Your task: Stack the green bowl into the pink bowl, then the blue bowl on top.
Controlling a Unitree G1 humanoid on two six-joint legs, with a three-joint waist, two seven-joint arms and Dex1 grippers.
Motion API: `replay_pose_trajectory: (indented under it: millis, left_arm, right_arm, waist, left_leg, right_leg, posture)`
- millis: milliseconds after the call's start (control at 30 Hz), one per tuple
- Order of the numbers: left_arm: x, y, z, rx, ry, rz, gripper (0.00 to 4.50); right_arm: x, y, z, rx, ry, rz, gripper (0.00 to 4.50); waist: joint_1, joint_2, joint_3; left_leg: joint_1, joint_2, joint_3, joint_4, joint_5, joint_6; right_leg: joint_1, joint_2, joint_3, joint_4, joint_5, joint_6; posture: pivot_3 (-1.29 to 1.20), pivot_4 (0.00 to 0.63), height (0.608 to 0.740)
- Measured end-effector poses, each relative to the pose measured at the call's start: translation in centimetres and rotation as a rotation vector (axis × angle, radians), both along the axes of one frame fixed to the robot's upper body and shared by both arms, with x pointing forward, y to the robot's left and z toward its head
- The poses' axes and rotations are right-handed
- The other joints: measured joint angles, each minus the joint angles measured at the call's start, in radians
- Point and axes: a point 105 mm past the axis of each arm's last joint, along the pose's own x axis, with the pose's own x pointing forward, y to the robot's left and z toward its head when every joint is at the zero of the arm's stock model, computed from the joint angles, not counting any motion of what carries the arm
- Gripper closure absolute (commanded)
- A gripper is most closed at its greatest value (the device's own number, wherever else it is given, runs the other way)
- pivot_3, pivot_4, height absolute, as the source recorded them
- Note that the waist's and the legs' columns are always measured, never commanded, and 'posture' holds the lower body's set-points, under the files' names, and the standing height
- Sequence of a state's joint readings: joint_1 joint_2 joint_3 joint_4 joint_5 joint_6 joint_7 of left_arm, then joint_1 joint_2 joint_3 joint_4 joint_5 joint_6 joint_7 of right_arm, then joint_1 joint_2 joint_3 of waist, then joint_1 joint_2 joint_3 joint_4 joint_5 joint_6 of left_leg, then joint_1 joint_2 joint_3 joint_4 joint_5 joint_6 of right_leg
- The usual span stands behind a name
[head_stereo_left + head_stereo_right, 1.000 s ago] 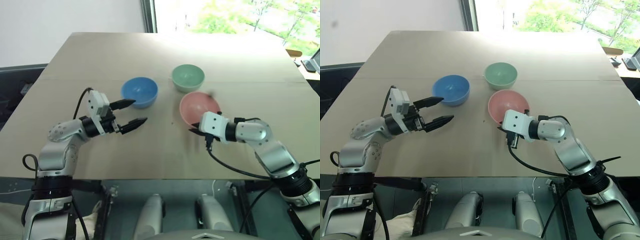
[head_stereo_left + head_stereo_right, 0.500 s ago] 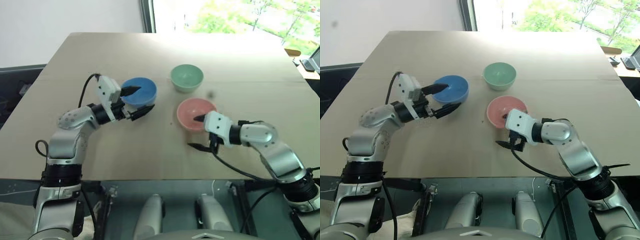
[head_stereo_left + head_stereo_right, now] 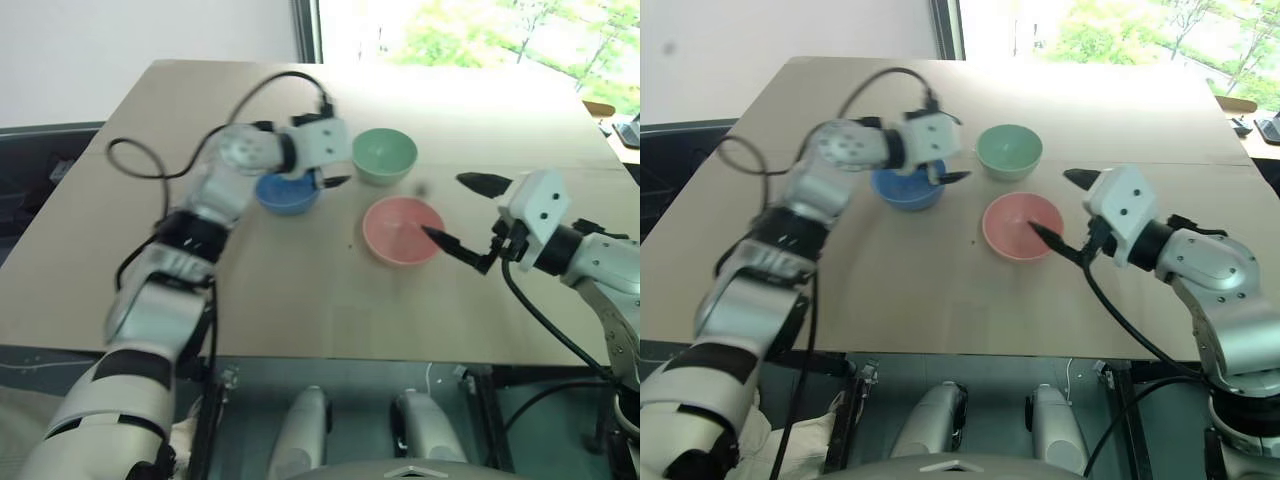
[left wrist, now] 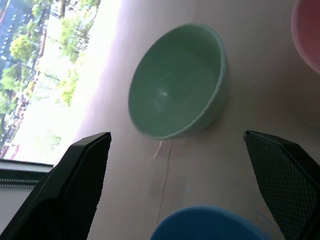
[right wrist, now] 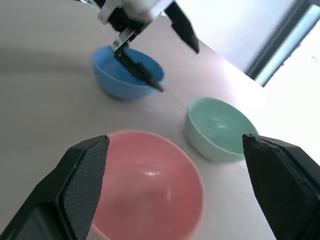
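You have all three bowls sitting separately on the tan table [image 3: 250, 290], none stacked yet. Take the pink bowl [image 3: 402, 229] as your landmark: it rests upright and empty near the middle of the table. The green bowl [image 3: 384, 156] stands just beyond it, toward the window, close but not touching. The blue bowl [image 3: 287, 193] lies to the pink bowl's left, a little farther from you than the pink one, with a clear strip of table between them.

Your left gripper [image 3: 336, 171] hangs above the gap between the blue bowl and the green bowl, up and left of the pink bowl; its two black fingers are spread wide and hold nothing. In the left wrist view the green bowl [image 4: 177, 82] sits between the parted fingers [image 4: 82, 187], with the blue rim nearest the camera.

Your right gripper [image 3: 465, 216] hovers just to the right of the pink bowl, pointing across it, its fingers released and spread wide, gripping nothing; the lower fingertip is near the pink rim.
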State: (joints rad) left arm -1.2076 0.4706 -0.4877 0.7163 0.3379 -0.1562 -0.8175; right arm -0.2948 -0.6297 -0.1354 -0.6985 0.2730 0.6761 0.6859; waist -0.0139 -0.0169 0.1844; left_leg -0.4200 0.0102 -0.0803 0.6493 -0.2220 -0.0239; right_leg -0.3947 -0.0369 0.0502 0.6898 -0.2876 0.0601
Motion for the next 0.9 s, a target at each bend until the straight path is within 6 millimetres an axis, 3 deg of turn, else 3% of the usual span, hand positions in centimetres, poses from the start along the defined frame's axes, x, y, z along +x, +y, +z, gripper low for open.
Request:
replay_pose_trajectory:
  millis: [200, 233, 267, 300, 433, 533, 600, 900]
  left_arm:
    - [2.1, -1.0, -0.5, 0.134, -0.081, 0.041, 0.00]
    - [2.4, -1.3, -0.6, 0.158, -0.088, 0.053, 0.51]
    - [2.5, -1.4, -0.9, 0.179, -0.088, 0.054, 0.64]
    - [2.5, -1.6, -1.3, 0.187, -0.082, 0.050, 1.24]
    - [2.5, -1.7, -2.5, 0.225, -0.055, 0.053, 2.45]
    - [2.6, -1.6, -3.0, 0.239, -0.046, 0.056, 3.93]
    - [2.6, -1.5, -3.1, 0.243, -0.045, 0.055, 4.33]
    - [2.3, -2.2, -1.7, 0.138, -0.062, 0.006, 4.43]
  right_arm:
    - [-0.6, -1.3, -0.6, -0.017, -0.019, -0.099, 0.03]
    - [-0.9, -1.5, -0.8, -0.010, -0.021, -0.121, 0.00]
    - [-1.3, -1.5, -0.8, -0.009, -0.027, -0.127, 0.00]
    - [-1.7, -1.5, -0.8, -0.009, -0.035, -0.133, 0.00]
    - [-2.9, -1.7, -0.5, 0.014, -0.048, -0.150, 0.00]
    - [-3.1, -1.8, -0.5, 0.025, -0.047, -0.166, 0.00]
    - [-3.1, -1.9, -0.6, 0.027, -0.044, -0.171, 0.00]
    - [-3.0, -2.4, -0.6, 0.024, -0.047, -0.210, 0.00]
  waist:
    - [-0.023, 0.000, 0.000]
    - [-0.022, 0.000, 0.000]
    - [-0.023, 0.000, 0.000]
    - [-0.024, 0.000, 0.000]
    - [-0.026, 0.000, 0.000]
    - [-0.025, 0.000, 0.000]
    - [-0.025, 0.000, 0.000]
    - [-0.024, 0.000, 0.000]
  left_leg:
    - [-0.002, 0.000, 0.000, -0.001, 0.000, 0.000]
    - [-0.004, 0.000, -0.001, -0.001, 0.000, 0.000]
    - [-0.004, 0.000, -0.001, 0.000, 0.000, 0.000]
    - [-0.004, -0.001, -0.001, 0.000, 0.000, 0.000]
    - [-0.004, -0.001, -0.003, 0.000, 0.000, 0.000]
    - [-0.004, -0.001, -0.003, 0.000, 0.000, 0.000]
    - [-0.004, -0.001, -0.003, 0.000, 0.000, 0.000]
    - [-0.005, -0.001, -0.004, 0.001, 0.000, 0.000]
  right_leg:
    - [-0.002, 0.000, 0.000, -0.001, 0.000, 0.000]
    - [-0.002, 0.000, -0.001, -0.002, 0.000, 0.000]
    - [-0.002, 0.000, -0.001, -0.002, 0.000, 0.000]
    - [-0.002, 0.000, -0.001, -0.002, 0.000, 0.000]
    - [-0.002, 0.000, -0.002, -0.002, 0.000, 0.000]
    - [-0.002, 0.000, -0.002, -0.001, 0.000, 0.000]
    - [-0.002, 0.000, -0.002, -0.001, 0.000, 0.000]
    - [-0.002, -0.001, -0.003, -0.001, 0.000, 0.000]
  posture:
    - [0.00, 0.150, 0.740]
    - [0.00, 0.150, 0.740]
    - [0.00, 0.150, 0.740]
    - [0.00, 0.150, 0.740]
    - [0.00, 0.150, 0.740]
    - [0.00, 0.150, 0.740]
    - [0.00, 0.150, 0.740]
    - [0.00, 0.150, 0.740]
